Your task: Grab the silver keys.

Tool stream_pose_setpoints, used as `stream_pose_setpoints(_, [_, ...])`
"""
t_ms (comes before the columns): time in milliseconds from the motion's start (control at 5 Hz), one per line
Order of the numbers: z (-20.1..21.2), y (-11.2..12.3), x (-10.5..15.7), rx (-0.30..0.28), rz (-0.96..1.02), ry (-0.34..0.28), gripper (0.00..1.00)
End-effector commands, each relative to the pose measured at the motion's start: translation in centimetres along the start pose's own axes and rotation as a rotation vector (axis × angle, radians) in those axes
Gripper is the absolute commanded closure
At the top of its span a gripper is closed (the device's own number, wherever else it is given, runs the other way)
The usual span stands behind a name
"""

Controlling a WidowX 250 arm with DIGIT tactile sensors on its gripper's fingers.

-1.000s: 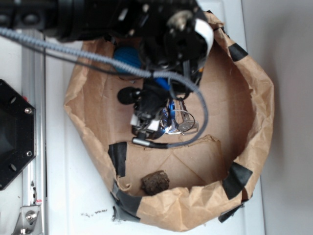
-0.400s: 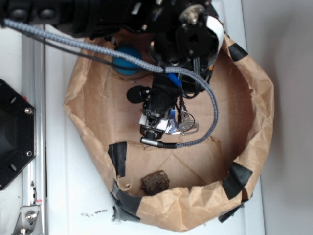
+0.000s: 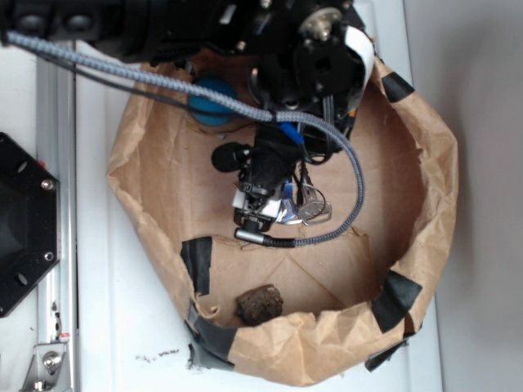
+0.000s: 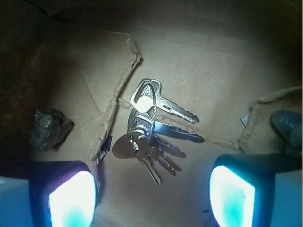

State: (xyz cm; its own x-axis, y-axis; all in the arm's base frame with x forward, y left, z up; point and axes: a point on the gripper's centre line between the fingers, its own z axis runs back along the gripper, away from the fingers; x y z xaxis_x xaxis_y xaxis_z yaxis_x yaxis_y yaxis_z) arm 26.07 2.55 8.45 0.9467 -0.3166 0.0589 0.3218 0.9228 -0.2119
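Observation:
The silver keys [image 4: 152,133] lie fanned out on thin wire rings on the brown cardboard floor. In the wrist view they sit between and just ahead of my two blue fingers [image 4: 71,198]. My gripper [image 4: 151,201] is open, and nothing is between its pads. In the exterior view the keys [image 3: 315,206] peek out to the right of the gripper [image 3: 282,204], which hangs low over them under the black arm. Part of the bunch is hidden there by the gripper.
A crumpled brown paper wall [image 3: 425,163] with black tape patches rings the workspace. A blue ball [image 3: 208,104] lies at the back left, partly under the arm. A dark brown rock [image 3: 260,304] sits near the front wall. A torn cardboard flap edge [image 4: 124,71] runs beside the keys.
Compared with a second ago the arm and gripper have shifted slightly right. Over the last half second nothing has moved. The keys lie where they were.

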Motion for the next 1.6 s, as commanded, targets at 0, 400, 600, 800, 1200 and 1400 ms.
stream_pose_setpoints(0, [-0.4, 1.3, 2.5, -0.012, 0.029, -0.046, 0.0])
stream_pose_setpoints(400, [-1.9, 1.5, 4.1, 0.011, 0.027, -0.066, 0.0])
stream_pose_setpoints(600, [-1.9, 1.4, 3.8, 0.011, -0.002, -0.049, 0.0])
stream_pose_setpoints(800, [-1.7, 1.5, 3.5, 0.011, -0.007, -0.047, 0.0])
stream_pose_setpoints(1200, [-1.5, 1.1, 2.9, 0.017, -0.02, -0.057, 0.0])
stream_pose_setpoints(1400, [-1.7, 0.8, 2.7, 0.018, -0.025, -0.053, 0.0])
